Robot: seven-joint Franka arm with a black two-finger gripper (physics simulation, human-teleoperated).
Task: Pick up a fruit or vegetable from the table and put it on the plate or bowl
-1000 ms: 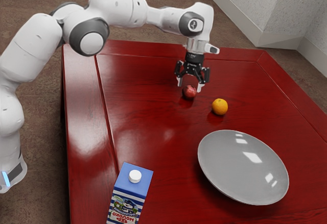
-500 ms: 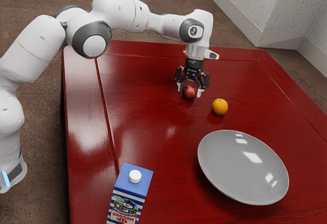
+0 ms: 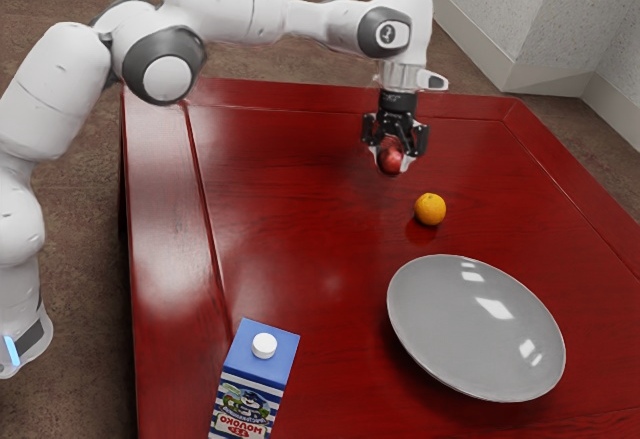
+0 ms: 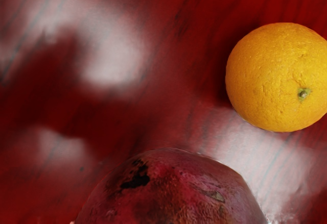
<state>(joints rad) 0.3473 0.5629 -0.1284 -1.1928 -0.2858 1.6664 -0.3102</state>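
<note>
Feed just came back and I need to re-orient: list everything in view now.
red fruit: 1, dark red, held above the table
orange: 1, orange, on the table between red fruit and plate
plate: 1, grey, exterior view's lower right
milk carton: 1, blue and white, upright at the table's near edge
table: 1, dark red, under everything
arm: 1, white, from the exterior view's left
gripper: 1, black, shut on the red fruit

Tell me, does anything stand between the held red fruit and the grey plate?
Yes: the orange lies on the table close to the straight line from the red fruit to the plate. The fruit hangs above the table, so it can probably pass over the orange.
</note>
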